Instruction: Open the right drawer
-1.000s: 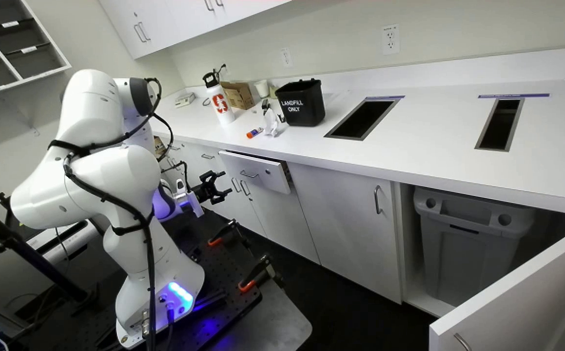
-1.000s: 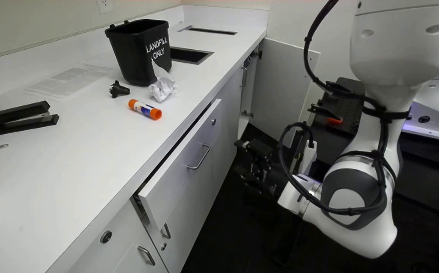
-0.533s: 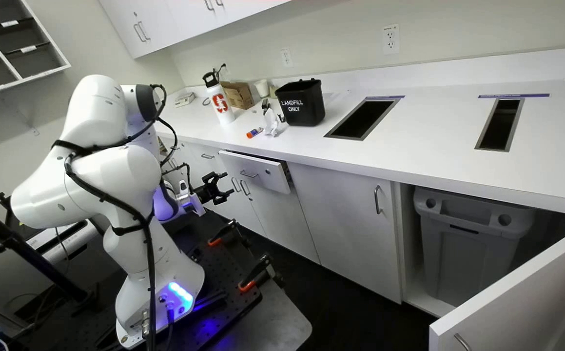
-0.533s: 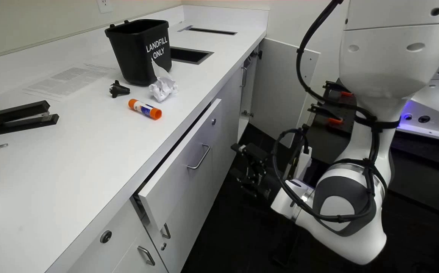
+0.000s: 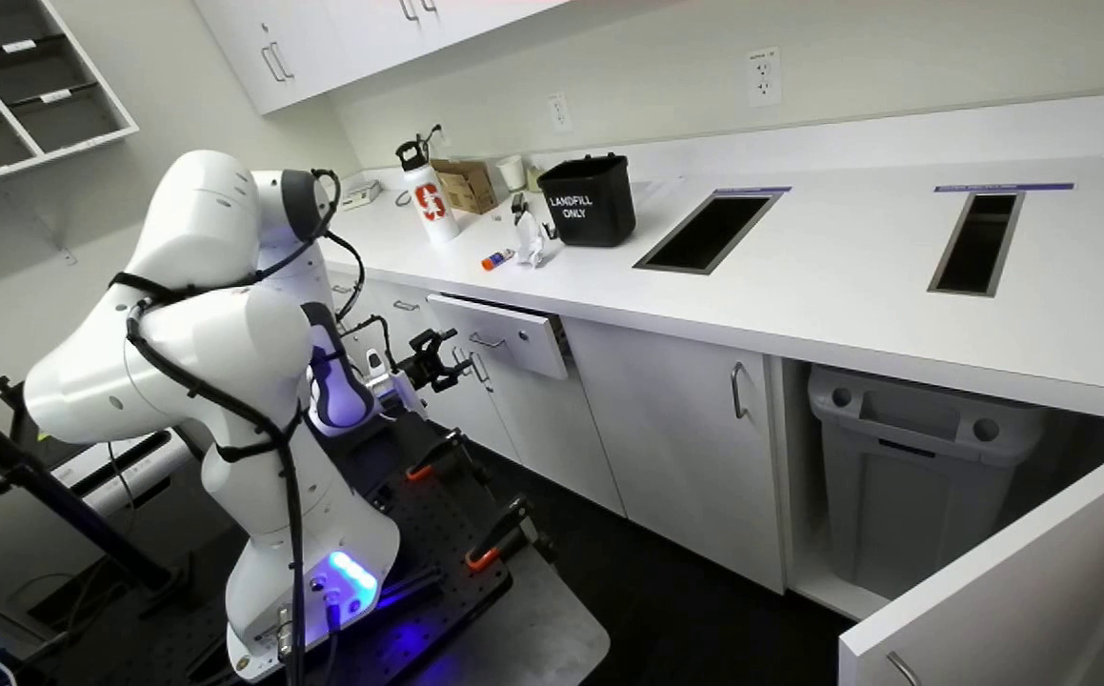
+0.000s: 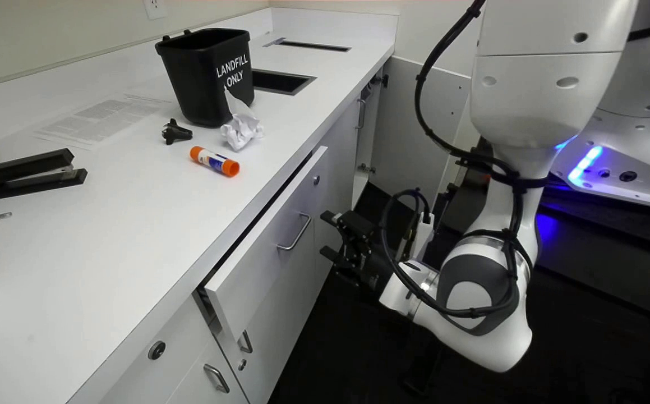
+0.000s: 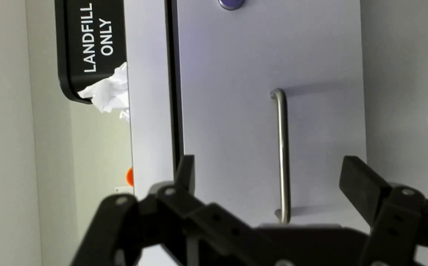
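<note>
The gripper (image 7: 269, 163), jaws spread and empty, faced the handle (image 7: 283, 155) of the right drawer (image 7: 230, 111), ajar under the near edge of the counter (image 6: 134, 235). Approach seemed in hand, calling next for a straight advance and clasp. Beyond, crumpled paper (image 6: 241, 130) lay near a black bin (image 6: 204, 78) before a pale wall (image 5: 894, 71).

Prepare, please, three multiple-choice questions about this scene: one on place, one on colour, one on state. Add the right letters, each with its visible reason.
1. Where does the black bin stand?
A. on the floor
B. inside a cupboard
C. on the counter

2. What colour are both ends of the glue stick?
A. orange
B. green
C. black

3. How is the right drawer?
A. fully shut
B. partly open
C. taken out

1: C, its base rests on the counter.
2: A, both tips look orange.
3: B, a dark gap shows behind its front.
</note>
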`<action>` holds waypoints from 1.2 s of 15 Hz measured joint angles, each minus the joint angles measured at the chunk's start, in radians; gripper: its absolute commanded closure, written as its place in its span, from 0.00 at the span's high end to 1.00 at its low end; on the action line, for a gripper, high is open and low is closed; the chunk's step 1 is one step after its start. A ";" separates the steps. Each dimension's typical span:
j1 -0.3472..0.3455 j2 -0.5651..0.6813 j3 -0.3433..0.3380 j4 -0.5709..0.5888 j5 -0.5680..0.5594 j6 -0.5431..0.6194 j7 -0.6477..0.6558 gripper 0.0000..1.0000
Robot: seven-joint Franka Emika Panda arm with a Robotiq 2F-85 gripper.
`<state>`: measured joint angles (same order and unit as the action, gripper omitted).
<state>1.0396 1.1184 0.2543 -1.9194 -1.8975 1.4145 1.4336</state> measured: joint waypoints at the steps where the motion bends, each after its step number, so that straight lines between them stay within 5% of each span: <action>1: -0.014 0.009 -0.002 0.009 -0.015 0.000 -0.003 1.00; 8: -0.074 0.071 -0.003 0.109 -0.097 0.000 -0.082 1.00; 9: -0.075 0.079 -0.003 0.125 -0.103 0.000 -0.094 0.75; 11: -0.076 0.093 -0.003 0.154 -0.107 -0.001 -0.110 0.66; 18: -0.074 0.131 0.004 0.210 -0.107 -0.007 -0.116 0.11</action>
<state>0.9657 1.2496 0.2580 -1.7098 -2.0045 1.4079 1.3174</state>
